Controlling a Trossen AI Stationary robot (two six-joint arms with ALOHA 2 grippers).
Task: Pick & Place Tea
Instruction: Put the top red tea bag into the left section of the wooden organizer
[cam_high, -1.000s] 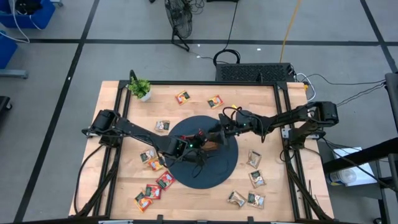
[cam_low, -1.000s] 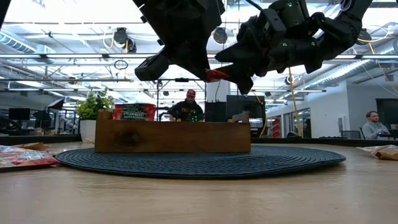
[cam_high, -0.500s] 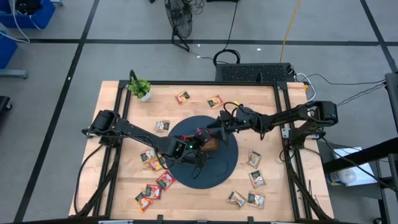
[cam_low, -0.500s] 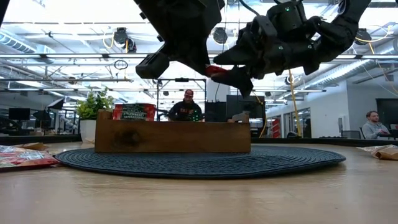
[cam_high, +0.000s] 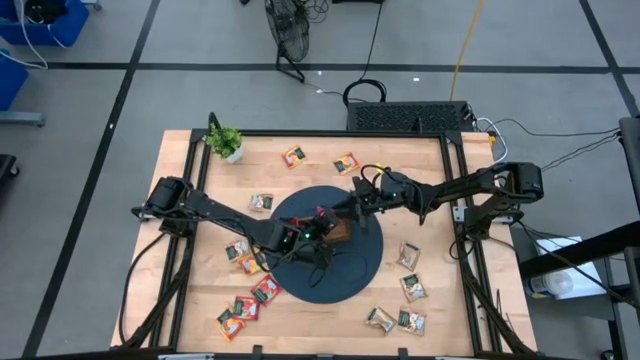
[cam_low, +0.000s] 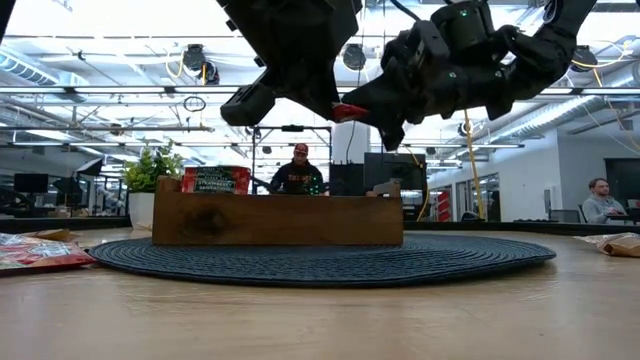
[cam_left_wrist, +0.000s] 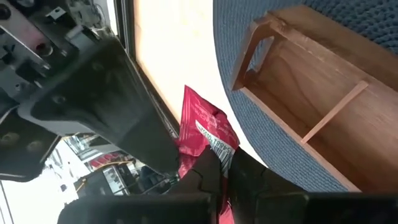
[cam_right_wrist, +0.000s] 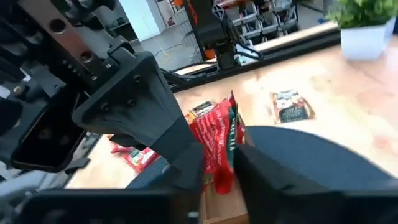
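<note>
Since the earlier frame the right gripper (cam_low: 352, 108) has brought its fingers together onto the red tea sachet (cam_low: 350, 108), which previously sat only in the left gripper (cam_low: 335, 107). The sachet is in the air at the centre top of the low view, above the wooden tray (cam_low: 277, 218), and both grippers are clamped on it from opposite sides. In the left wrist view the red sachet (cam_left_wrist: 202, 134) rises from between that arm's closed fingers (cam_left_wrist: 208, 177), with the other arm's dark finger pressed against its edge. In the right wrist view the sachet (cam_right_wrist: 217, 146) is pinched between the two dark fingers (cam_right_wrist: 186, 165). In the high view the two grippers meet at the picture's centre over the tray (cam_high: 340, 231), which rests on the round dark mat (cam_high: 325, 275). Loose sachets (cam_high: 245, 305) lie scattered on the wooden table (cam_high: 190, 290) around the mat. A potted plant (cam_high: 226, 142) stands at the table's upper left.
</note>
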